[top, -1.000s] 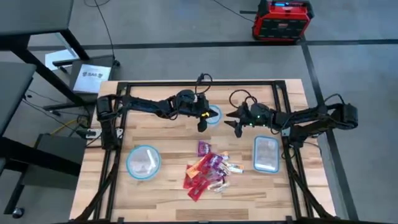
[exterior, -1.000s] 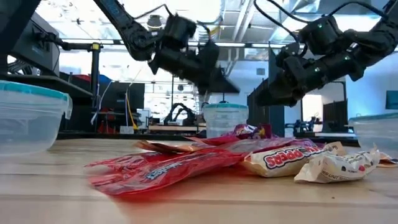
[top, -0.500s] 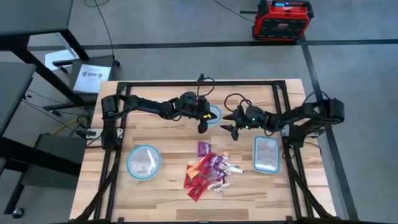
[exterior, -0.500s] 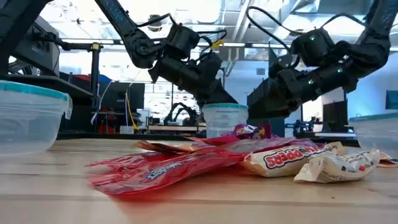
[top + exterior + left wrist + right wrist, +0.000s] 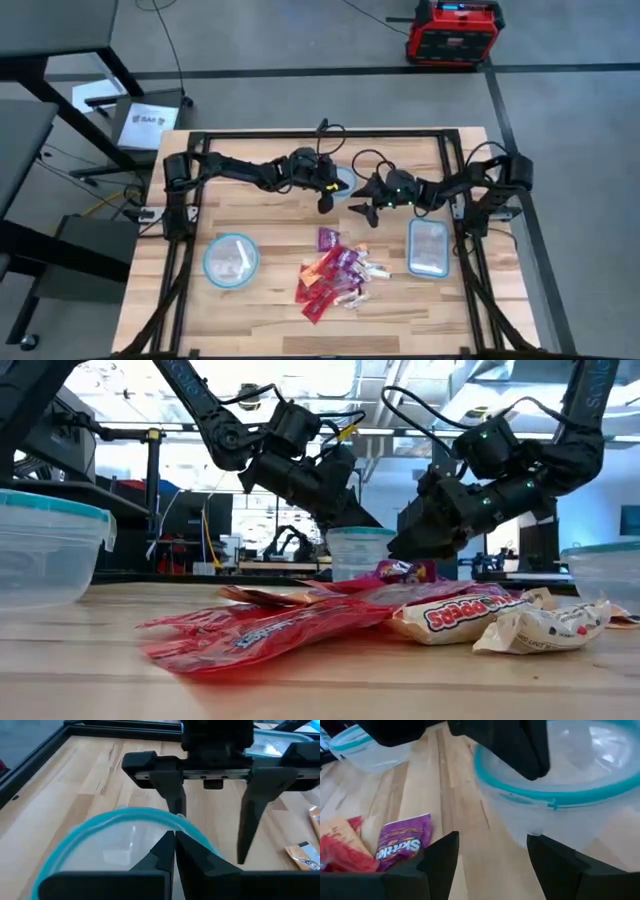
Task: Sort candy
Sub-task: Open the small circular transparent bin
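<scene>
Our right gripper point(image 5: 366, 212), fingers spread, should drop squarely over the purple Skittles pack point(image 5: 400, 840); left gripper point(image 5: 325, 203) fingers clenched empty.

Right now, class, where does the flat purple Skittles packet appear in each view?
High view: flat purple Skittles packet, candy pile's upper edge.
Low view: packet centre, behind red wrappers.
Left wrist view: not in it.
Right wrist view: packet beside red wrappers.
Shared landmark: small clear teal-rimmed bowl.
</scene>
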You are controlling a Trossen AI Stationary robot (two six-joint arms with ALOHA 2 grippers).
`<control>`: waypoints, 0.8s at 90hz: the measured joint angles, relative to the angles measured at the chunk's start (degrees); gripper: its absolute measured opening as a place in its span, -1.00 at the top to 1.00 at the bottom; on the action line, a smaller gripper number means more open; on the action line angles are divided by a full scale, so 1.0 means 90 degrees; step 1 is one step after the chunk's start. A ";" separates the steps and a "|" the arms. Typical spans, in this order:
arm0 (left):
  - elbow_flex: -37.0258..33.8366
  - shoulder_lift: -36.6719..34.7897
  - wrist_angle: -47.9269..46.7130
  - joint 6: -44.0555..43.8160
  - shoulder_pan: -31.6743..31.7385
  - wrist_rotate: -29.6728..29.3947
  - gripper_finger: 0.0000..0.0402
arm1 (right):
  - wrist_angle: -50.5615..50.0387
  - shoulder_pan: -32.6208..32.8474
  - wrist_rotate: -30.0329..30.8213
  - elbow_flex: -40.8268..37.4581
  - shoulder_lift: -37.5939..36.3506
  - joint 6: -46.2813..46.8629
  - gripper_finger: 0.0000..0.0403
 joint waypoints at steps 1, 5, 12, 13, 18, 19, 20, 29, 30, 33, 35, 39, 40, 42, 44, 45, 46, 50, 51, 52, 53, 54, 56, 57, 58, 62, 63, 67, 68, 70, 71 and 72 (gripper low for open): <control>0.0000 0.0000 -0.0001 0.0006 0.0001 0.0006 1.00 | 0.0001 -0.0008 -0.0019 0.0000 0.0000 -0.0001 -0.10; 0.0000 0.0000 -0.0042 0.0056 0.0010 0.0049 1.00 | 0.0003 -0.0039 -0.0064 0.0000 0.0000 -0.0001 -0.10; 0.0000 0.0007 -0.0121 0.0182 0.0019 0.0147 1.00 | -0.0023 -0.0095 -0.0088 0.0000 -0.0034 -0.0001 -0.10; 0.0000 0.0007 -0.0121 0.0191 0.0019 0.0157 1.00 | -0.0038 -0.0105 -0.0093 0.0000 -0.0052 -0.0001 -0.10; 0.0000 0.0007 -0.0117 0.0195 0.0017 0.0227 1.00 | -0.0092 -0.0124 -0.0164 0.0000 -0.0117 -0.0002 -0.10; 0.0000 0.0007 -0.0117 0.0192 0.0015 0.0236 1.00 | -0.0106 -0.0125 -0.0172 0.0000 -0.0132 -0.0004 -0.10; 0.0000 0.0007 -0.0116 0.0188 0.0015 0.0242 1.00 | -0.0119 -0.0129 -0.0177 0.0000 -0.0147 -0.0006 -0.10; 0.0000 0.0007 -0.0117 0.0145 0.0015 0.0272 1.00 | -0.0277 -0.0160 -0.0183 0.0002 -0.0341 -0.0019 -0.10; 0.0000 0.0007 -0.0117 0.0145 0.0015 0.0281 1.00 | -0.0297 -0.0160 -0.0183 0.0003 -0.0362 -0.0021 -0.10; 0.0000 0.0007 -0.0118 0.0143 0.0015 0.0316 1.00 | -0.0359 -0.0160 -0.0184 0.0007 -0.0431 -0.0027 -0.10; 0.0000 0.0007 -0.0121 0.0142 0.0015 0.0364 1.00 | -0.0394 -0.0153 -0.0193 0.0007 -0.0468 -0.0040 -0.10; 0.0000 0.0010 -0.0124 0.0137 0.0015 0.0486 1.00 | -0.0482 -0.0122 -0.0231 0.0010 -0.0552 -0.0066 -0.10; 0.0000 0.0010 -0.0124 0.0135 0.0015 0.0513 1.00 | -0.0507 -0.0113 -0.0249 0.0010 -0.0575 -0.0069 -0.10; 0.0000 0.0010 -0.0122 0.0134 0.0015 0.0573 1.00 | -0.0543 -0.0091 -0.0295 0.0010 -0.0614 -0.0074 -0.10; 0.0000 0.0010 -0.0125 0.0131 0.0013 0.0639 1.00 | -0.0577 -0.0073 -0.0348 0.0010 -0.0646 -0.0077 -0.10; 0.0000 0.0010 -0.0126 0.0129 0.0011 0.0662 1.00 | -0.0590 -0.0061 -0.0364 0.0010 -0.0664 -0.0075 -0.10; 0.0000 0.0010 -0.0125 0.0131 0.0009 0.0685 1.00 | -0.0610 -0.0049 -0.0381 0.0010 -0.0681 -0.0074 -0.10; 0.0000 0.0010 -0.0124 0.0133 0.0007 0.0801 1.00 | -0.0710 -0.0001 -0.0466 0.0010 -0.0738 -0.0074 -0.10; 0.0000 0.0010 -0.0124 0.0133 0.0007 0.0826 1.00 | -0.0734 0.0012 -0.0484 0.0010 -0.0749 -0.0074 -0.10; 0.0000 0.0010 -0.0124 0.0133 0.0007 0.0851 1.00 | -0.0758 0.0028 -0.0499 0.0010 -0.0758 -0.0074 -0.10; 0.0000 0.0010 -0.0122 0.0133 0.0007 0.0882 1.00 | -0.0772 0.0044 -0.0510 0.0010 -0.0766 -0.0073 -0.10; 0.0000 0.0010 -0.0122 0.0132 0.0007 0.0913 1.00 | -0.0785 0.0063 -0.0517 0.0010 -0.0771 -0.0072 -0.10; 0.0000 0.0010 -0.0124 0.0131 0.0007 0.0961 1.00 | -0.0807 0.0103 -0.0520 0.0011 -0.0772 -0.0070 -0.10; 0.0000 0.0010 -0.0124 0.0133 0.0007 0.0977 1.00 | -0.0816 0.0123 -0.0520 0.0012 -0.0772 -0.0068 -0.10; 0.0000 0.0010 -0.0124 0.0130 0.0007 0.0984 1.00 | -0.0820 0.0145 -0.0520 0.0012 -0.0772 -0.0066 -0.10; 0.0000 0.0010 -0.0124 0.0130 0.0007 0.1007 1.00 | -0.0847 0.0240 -0.0522 0.0012 -0.0772 -0.0040 -0.10; -0.0001 0.0010 -0.0124 0.0128 0.0007 0.1011 1.00 | -0.0848 0.0264 -0.0525 0.0012 -0.0772 -0.0040 -0.10; -0.0002 0.0010 -0.0126 0.0092 0.0000 0.1041 1.00 | -0.0853 0.0355 -0.0531 0.0012 -0.0764 -0.0051 -0.10; -0.0002 0.0010 -0.0125 0.0078 0.0000 0.1045 1.00 | -0.0857 0.0375 -0.0532 0.0012 -0.0762 -0.0056 -0.10; -0.0005 0.0010 -0.0122 0.0044 -0.0002 0.1052 1.00 | -0.0864 0.0417 -0.0533 0.0012 -0.0759 -0.0062 -0.10; -0.0005 0.0010 -0.0121 0.0034 -0.0002 0.1055 1.00 | -0.0866 0.0437 -0.0535 0.0012 -0.0758 -0.0062 -0.10; -0.0006 0.0010 -0.0121 0.0026 -0.0002 0.1058 1.00 | -0.0867 0.0459 -0.0535 0.0012 -0.0758 -0.0061 -0.10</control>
